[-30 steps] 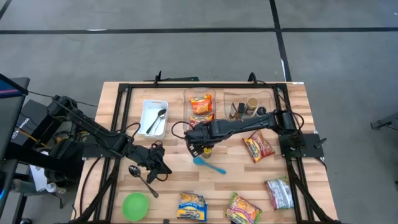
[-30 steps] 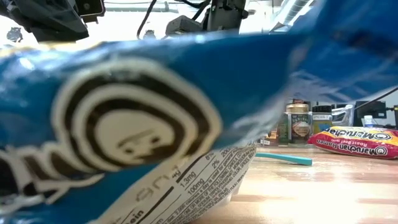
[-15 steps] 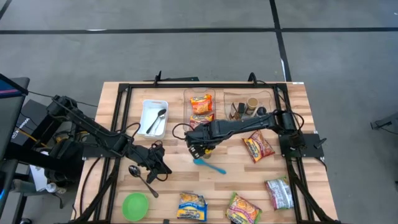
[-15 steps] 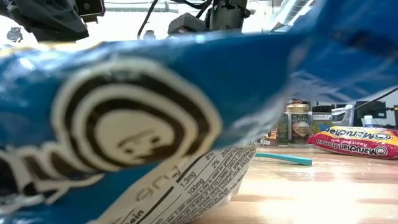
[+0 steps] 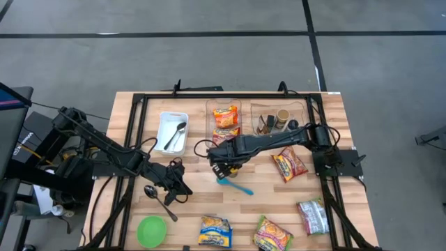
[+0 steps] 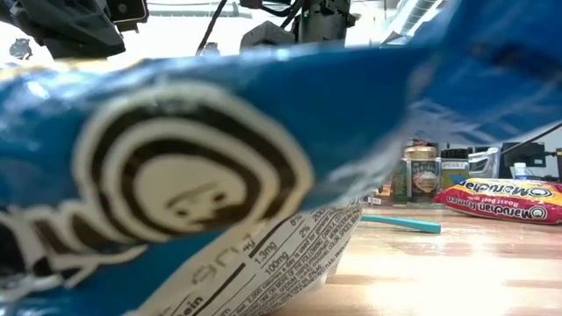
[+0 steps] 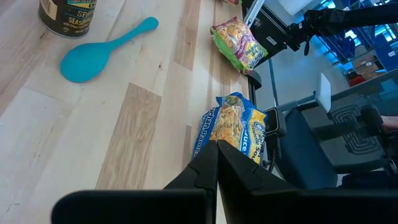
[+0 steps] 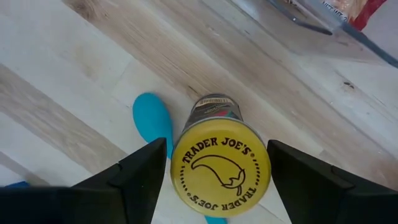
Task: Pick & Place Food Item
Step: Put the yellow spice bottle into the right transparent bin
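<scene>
Near the middle of the wooden slatted bench (image 5: 327, 118), the right gripper (image 8: 208, 177) is positioned over a small round seasoning jar with a yellow printed lid (image 8: 221, 167). Its two dark fingers (image 8: 140, 177) are spread, one on each side of the jar, apart from the lid, so nothing is gripped yet. The jar stands upright, just beside a turquoise plastic spoon (image 8: 152, 121) lying on the boards.

Step in hand, as judged: approach and alignment for the pick. The next move calls for lowering until the fingers bracket the jar body, then closing squarely on it, clear of the spoon.

Toward the bench's left side, the left gripper (image 7: 216, 163) waits above the boards with its fingers pressed together, holding nothing.
</scene>
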Tool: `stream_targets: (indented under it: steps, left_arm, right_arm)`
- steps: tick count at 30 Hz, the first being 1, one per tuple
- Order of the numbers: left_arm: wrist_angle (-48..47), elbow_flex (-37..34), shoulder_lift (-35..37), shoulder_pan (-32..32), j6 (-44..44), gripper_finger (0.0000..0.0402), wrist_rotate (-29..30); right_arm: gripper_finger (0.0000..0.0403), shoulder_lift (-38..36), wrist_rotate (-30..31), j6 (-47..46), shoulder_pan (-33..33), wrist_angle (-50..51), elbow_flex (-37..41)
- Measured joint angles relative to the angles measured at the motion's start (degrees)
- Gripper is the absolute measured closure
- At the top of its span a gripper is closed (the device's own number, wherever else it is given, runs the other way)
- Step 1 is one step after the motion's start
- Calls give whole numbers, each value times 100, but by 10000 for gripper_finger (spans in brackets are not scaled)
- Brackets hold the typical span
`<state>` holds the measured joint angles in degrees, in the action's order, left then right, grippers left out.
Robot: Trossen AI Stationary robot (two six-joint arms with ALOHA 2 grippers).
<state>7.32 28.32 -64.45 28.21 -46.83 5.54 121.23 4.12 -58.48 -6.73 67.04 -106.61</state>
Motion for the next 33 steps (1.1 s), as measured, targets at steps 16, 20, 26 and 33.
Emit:
stream_targets:
  steps: [16, 20, 26, 33]
  left_arm:
    - [1, 0, 0, 2, 0, 401, 0]
    - [1, 0, 0, 1, 0, 401, 0]
    - [1, 0, 0, 0, 0, 401, -2]
    - [1, 0, 0, 1, 0, 401, -1]
  right_arm:
    - [132, 0, -123, 3, 1, 2, 0]
    - [132, 0, -121, 0, 17, 1, 0]
    - [131, 0, -116, 46, 54, -10, 0]
    - [131, 0, 214, 300, 47, -21, 0]
